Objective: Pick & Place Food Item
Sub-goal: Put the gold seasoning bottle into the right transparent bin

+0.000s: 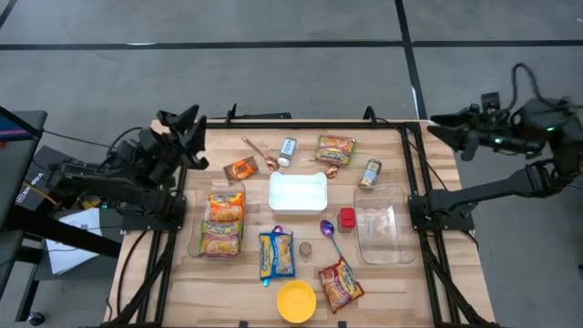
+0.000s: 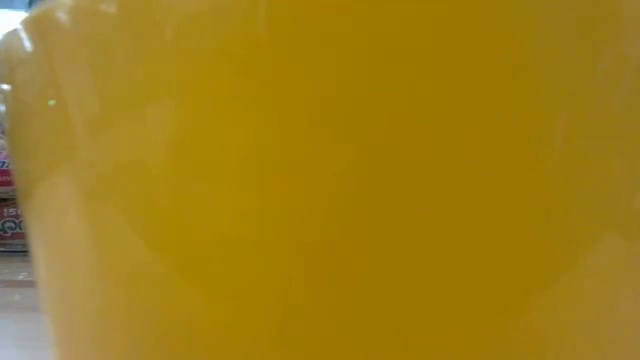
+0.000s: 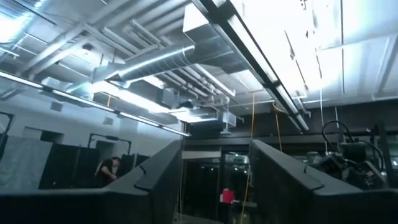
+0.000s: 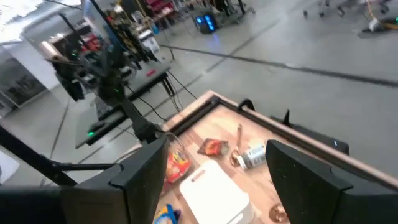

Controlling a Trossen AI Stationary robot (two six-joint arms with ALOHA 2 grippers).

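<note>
Several food packets lie flat on the wooden table (image 1: 401, 292): an orange one (image 1: 241, 169), a noodle packet (image 1: 335, 148), a blue-yellow one (image 1: 276, 255), a red one (image 1: 340, 284), and two in a clear tray (image 1: 223, 223). My left gripper (image 1: 185, 126) stands raised over the table's far left corner, tilted upward, and the left wrist view shows it (image 3: 214, 180) open with only the far side of the room between its fingers. My right gripper (image 1: 439, 123) hangs high beyond the far right corner. In its wrist view it (image 4: 211, 180) is open and holds nothing.
A white container (image 1: 298, 191) sits mid-table, with a clear container (image 1: 381, 232) to its right. A can (image 1: 288, 150), a jar (image 1: 369, 173), a copper spoon (image 1: 260, 150), a purple spoon (image 1: 330, 235) and a red block (image 1: 346, 219) lie about. A yellow bowl (image 1: 296, 301) fills the low view (image 2: 320, 180).
</note>
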